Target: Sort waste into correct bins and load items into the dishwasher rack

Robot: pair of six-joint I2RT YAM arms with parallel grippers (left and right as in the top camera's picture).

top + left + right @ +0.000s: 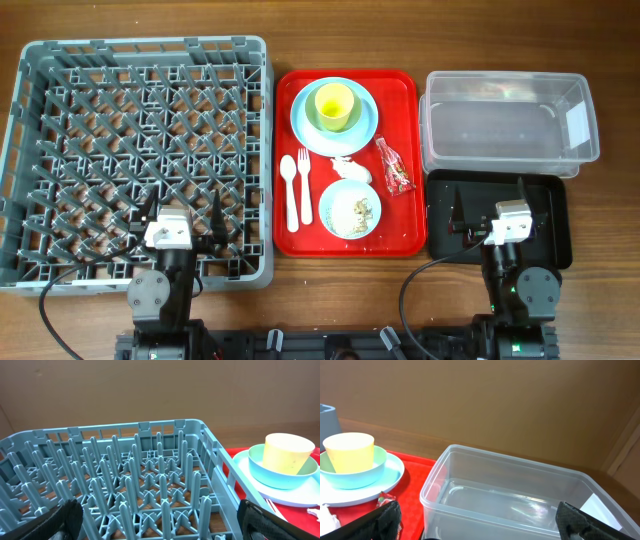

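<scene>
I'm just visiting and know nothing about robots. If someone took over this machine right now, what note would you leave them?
The left fingers: open, empty, over the near edge of the rack. The right fingers: open, empty, over the black tray.
On the red tray: cup in bowl on plate, fork, spoon, napkin, wrapper, a dish with crumbs.
Done: nothing; rack, clear tub and black tray look empty.
To do: all waste to bins, all dishes to rack.

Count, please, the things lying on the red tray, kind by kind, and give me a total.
Cups: 1, the cup
Dishes: 3, the plate, the bowl, the dish with crumbs
Cutlery: 2, the fork, the spoon
Waste pieces: 2, the wrapper, the napkin
Total: 8
</scene>
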